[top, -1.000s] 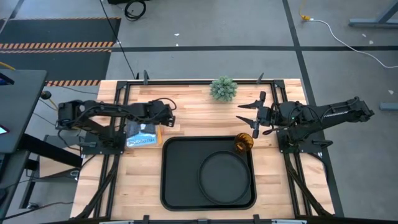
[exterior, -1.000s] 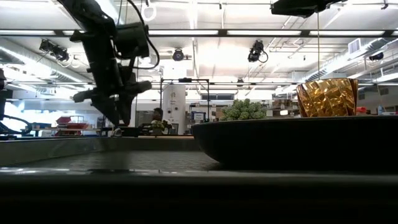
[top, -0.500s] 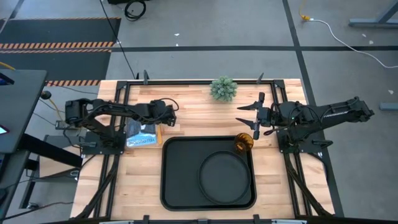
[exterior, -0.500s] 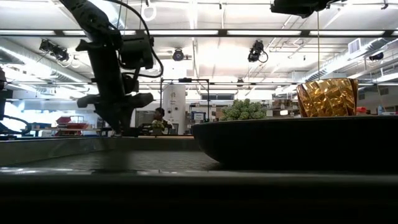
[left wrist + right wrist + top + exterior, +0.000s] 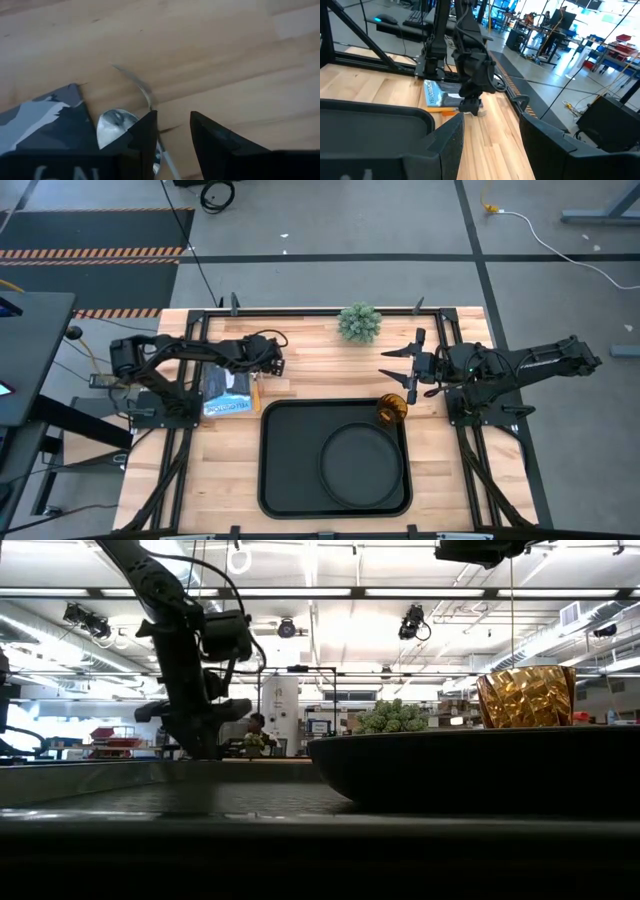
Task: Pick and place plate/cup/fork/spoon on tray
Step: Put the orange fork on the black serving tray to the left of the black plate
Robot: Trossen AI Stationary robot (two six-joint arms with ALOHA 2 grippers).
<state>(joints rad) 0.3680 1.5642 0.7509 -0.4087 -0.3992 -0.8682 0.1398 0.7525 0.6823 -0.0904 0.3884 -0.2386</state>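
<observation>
Cutlery waited near the wooden bench's (image 5: 300, 370) left edge, beside a grey printed packet (image 5: 228, 398): the small silver-bowled spoon (image 5: 116, 129) and thin metal fork tines (image 5: 132, 81) lay flat under the left gripper (image 5: 171, 131), its fingers narrowly parted and holding nothing. Light, stiff and slippery, such pieces looked best pinched across the orange handle (image 5: 256, 392). The right gripper (image 5: 403, 365) hung partly open near the amber tumbler (image 5: 391, 409).

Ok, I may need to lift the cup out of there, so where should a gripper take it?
Probably by its upper wall, from straight above. The cup stands upright in the corner of the tray nearest the open right gripper, with the tray's rim and the plate crowding its base.
</observation>
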